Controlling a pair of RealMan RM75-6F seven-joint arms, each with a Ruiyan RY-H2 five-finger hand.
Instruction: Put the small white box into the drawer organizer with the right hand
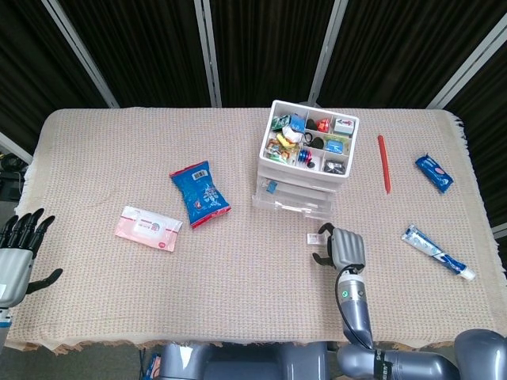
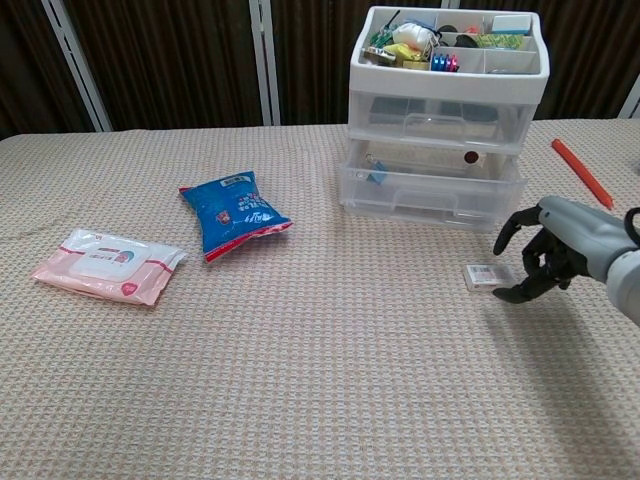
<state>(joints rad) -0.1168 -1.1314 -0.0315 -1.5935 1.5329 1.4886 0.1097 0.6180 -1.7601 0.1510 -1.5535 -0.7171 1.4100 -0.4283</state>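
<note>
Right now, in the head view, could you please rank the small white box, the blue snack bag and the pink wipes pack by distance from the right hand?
From the right hand:
1. small white box, just left of it.
2. blue snack bag, mid-table, left.
3. pink wipes pack, farther left.

Right robot hand [image 2: 545, 262], shown low over the worktop [image 2: 300, 380] with its back upward, fingers [image 2: 512, 232] apart and curved downward, the thumb reaching forward beneath them; nothing lies in its grasp. Its grey forearm runs back toward the near edge in the head view. Left robot hand [image 1: 17, 249], at the far left edge of the head view, is held off the worktop's corner with dark fingers spread and pointing upward, thumb out to the side, holding nothing.
</note>
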